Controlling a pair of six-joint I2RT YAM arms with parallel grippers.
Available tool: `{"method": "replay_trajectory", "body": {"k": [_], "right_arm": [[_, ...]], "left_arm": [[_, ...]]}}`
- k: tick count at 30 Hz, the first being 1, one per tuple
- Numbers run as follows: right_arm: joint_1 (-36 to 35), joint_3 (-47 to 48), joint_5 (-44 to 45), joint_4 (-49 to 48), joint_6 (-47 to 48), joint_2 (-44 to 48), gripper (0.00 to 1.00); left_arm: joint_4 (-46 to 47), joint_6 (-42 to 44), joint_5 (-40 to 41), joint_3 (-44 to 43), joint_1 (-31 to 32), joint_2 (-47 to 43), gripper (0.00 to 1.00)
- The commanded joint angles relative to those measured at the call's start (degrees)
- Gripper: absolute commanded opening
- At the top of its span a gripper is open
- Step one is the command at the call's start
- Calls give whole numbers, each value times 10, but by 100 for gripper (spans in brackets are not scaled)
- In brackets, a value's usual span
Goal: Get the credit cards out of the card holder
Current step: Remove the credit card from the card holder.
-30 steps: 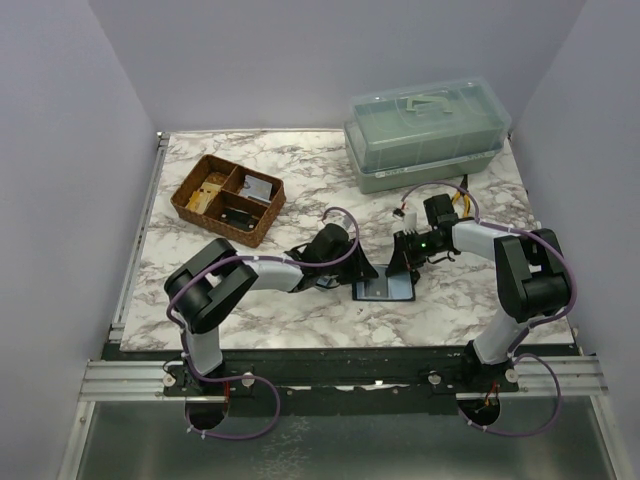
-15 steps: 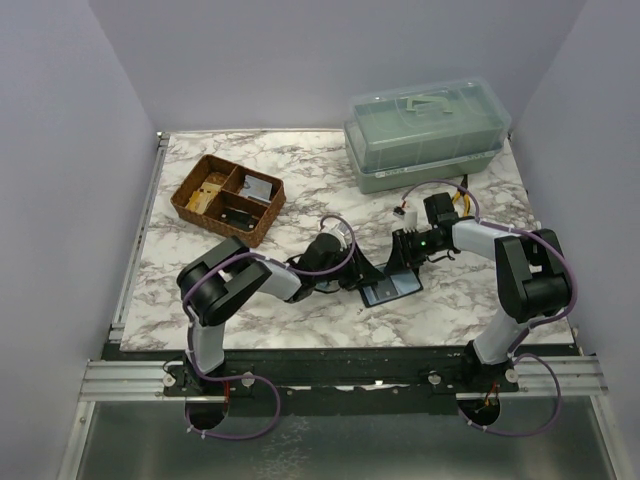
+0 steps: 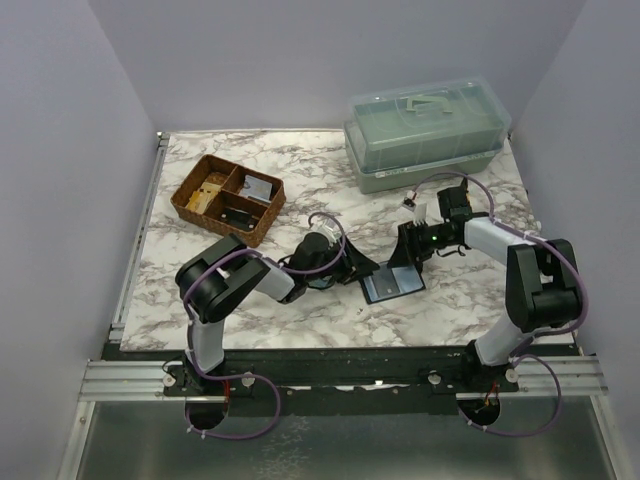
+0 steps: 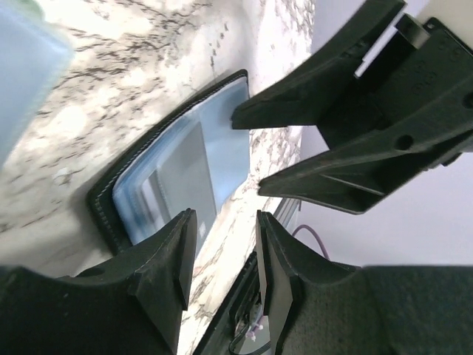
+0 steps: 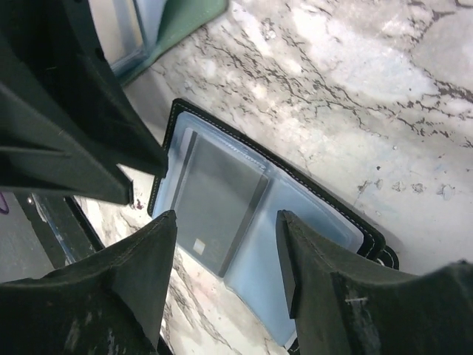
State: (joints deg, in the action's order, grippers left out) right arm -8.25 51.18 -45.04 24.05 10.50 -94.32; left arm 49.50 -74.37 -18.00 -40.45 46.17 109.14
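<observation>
Card holder (image 3: pixel 392 285) lies open and flat, right of the wicker tray (image 3: pixel 228 198) and nearer the arms. Long axis runs approx left–right, right end tipped slightly away. From above its inside is just a blue-grey patch. The wrist cams show more: one grey credit card (image 5: pixel 214 203) in a clear sleeve, any others not made out. Left gripper (image 3: pixel 357 268) is at its left edge, touching or not I can't tell; jaws narrowly apart, nothing btwn. Right gripper (image 3: pixel 406 252) jaws wide, holding nothing.

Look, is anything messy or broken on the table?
Nothing looks spilled or broken. The small black bifold wallet lies open and skewed on the white marble table, with a grey card tucked inside.
</observation>
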Motion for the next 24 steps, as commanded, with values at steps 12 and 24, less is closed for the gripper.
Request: {"method": "replay_trajectory", "body": {"k": [12, 24], "right_arm": [[4, 11, 14, 10, -3, -8, 36], [111, 9, 52, 28, 26, 25, 69]], "left_arm": [[-104, -22, 45, 1, 3, -62, 56], [-150, 7, 52, -26, 17, -45, 55]]}}
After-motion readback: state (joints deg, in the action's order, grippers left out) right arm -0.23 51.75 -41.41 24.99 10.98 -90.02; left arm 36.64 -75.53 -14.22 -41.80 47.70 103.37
